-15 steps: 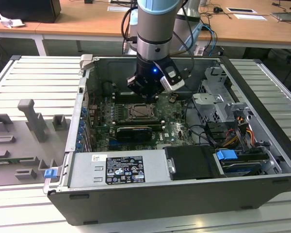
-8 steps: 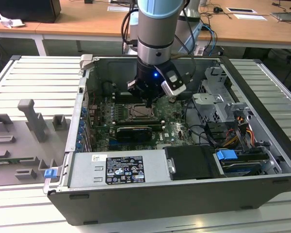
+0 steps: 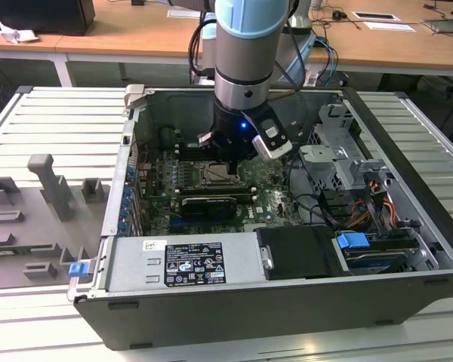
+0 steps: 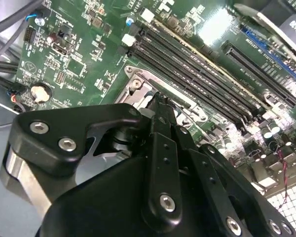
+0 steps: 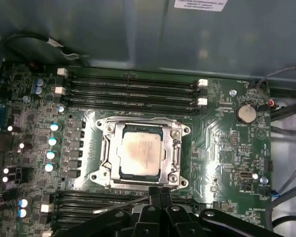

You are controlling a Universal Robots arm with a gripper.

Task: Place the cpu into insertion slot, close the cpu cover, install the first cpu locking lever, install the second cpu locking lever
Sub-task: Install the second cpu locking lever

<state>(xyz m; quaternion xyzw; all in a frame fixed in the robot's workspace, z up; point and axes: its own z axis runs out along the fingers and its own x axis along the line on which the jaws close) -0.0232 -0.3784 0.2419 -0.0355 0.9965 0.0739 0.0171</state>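
Gripper: in the first wrist view the gripper [image 5: 158, 193] sits at the lower middle of the frame, its two slim fingertips pressed together with no gap and nothing between them, so it is clenched empty. The tips rest at the near edge of the socket frame, a pose that suits pushing or hooking a thin lever, as I judge it.
Same fingers, other side: in the second wrist view the fingers [image 4: 160, 118] end at centre frame against the silvery corner of the socket.
Cpu: the cpu [image 5: 140, 154] lies flat in the insertion slot [image 5: 106, 158] at centre frame, its pale face up and square to the rim, so the placing step looks done.
Cpu cover: the cpu cover [image 5: 175, 154] lies down around the chip, framing it through its cut-out. Whether either locking lever is latched, I cannot tell.
Memory slots: long dark memory slots [image 5: 133, 89] run across the upper middle, beyond the socket.
Wider scene: in the exterior view the arm [image 3: 245, 53] reaches down from the top centre into the open computer case [image 3: 234, 309], where the green board lies flat at its bottom.
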